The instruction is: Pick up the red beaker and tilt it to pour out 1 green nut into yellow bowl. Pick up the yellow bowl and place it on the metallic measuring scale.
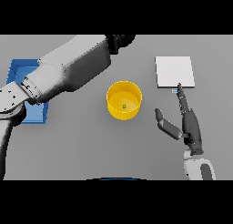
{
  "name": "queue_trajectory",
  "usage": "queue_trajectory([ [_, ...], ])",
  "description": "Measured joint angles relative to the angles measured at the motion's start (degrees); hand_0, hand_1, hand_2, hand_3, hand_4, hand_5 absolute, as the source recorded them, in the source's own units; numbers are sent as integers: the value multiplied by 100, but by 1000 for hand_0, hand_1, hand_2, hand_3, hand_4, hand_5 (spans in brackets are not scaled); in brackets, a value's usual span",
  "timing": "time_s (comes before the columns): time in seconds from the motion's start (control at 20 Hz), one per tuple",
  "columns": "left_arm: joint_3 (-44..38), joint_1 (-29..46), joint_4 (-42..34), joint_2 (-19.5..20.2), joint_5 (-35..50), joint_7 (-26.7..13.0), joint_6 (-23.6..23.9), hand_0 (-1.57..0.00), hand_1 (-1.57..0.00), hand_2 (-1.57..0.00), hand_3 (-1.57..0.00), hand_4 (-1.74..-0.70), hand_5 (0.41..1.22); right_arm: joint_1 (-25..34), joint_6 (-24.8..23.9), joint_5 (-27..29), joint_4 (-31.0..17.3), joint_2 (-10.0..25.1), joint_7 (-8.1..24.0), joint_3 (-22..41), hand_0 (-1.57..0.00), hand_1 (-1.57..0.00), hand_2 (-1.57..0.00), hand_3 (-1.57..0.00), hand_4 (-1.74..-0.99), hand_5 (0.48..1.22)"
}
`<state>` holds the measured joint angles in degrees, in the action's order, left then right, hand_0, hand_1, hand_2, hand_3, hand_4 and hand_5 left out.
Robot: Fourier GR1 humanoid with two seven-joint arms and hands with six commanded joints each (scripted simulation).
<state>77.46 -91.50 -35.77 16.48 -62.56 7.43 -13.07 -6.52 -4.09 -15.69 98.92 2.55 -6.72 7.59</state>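
The yellow bowl [124,100] stands upright at the table's middle, and a small green nut [124,106] lies on its floor. To its upper right lies the metallic measuring scale [174,72], a flat pale square. My right hand [190,125] is open to the right of the bowl, thumb spread toward it and straight fingers pointing up at the scale's lower edge. My left arm crosses the upper left. Its hand [120,40] reaches the top edge of the scene, dark and mostly cut off. The red beaker is not in sight.
A blue tray [20,70] sits at the far left, largely covered by my left arm.
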Motion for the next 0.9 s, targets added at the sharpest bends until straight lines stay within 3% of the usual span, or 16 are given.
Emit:
queue_trajectory([
  [0.15, -506, -473, 686, 212, 440, -210, 208, -1571, -1571, -1571, -1370, -1727, 1221, 28, 3, -42, -29, -48, -88, 70, 1, 1, 1, 1, -1160, 661],
  [0.3, -1524, -684, 1467, 426, 1515, -455, 364, -1571, -1571, -1571, -1468, -1734, 1221, 106, 4, -28, -133, -43, -15, 46, 1, 1, 1, 1, -1146, 641],
  [0.45, -2699, -597, 1988, 867, 2838, -849, 472, -1571, -1571, -1571, -1402, -1737, 1221, 235, -129, -202, -126, 52, 107, 6, 1, 1, 1, 1, -1142, 630],
  [0.7, -3892, 2, 2628, 1580, 4503, -1079, 1032, -1571, -1571, -1571, -1499, -1740, 1221, 191, 143, 296, -181, -90, -247, -16, 1, 1, 1, 1, -1081, 631],
  [0.85, -4247, 638, 2656, 1852, 5293, -1350, 1485, -1571, -1571, -1571, -1534, -1740, 1221, 159, 256, 374, -151, 0, -164, -34, 1, 1, 1, 1, -1126, 651],
  [0.9, -4314, 855, 2671, 1943, 5501, -1605, 1634, -1571, -1571, -1571, -1541, -1740, 1221, 174, 283, 361, -139, 62, -219, -38, 1, 1, 1, 1, -1141, 657],
])
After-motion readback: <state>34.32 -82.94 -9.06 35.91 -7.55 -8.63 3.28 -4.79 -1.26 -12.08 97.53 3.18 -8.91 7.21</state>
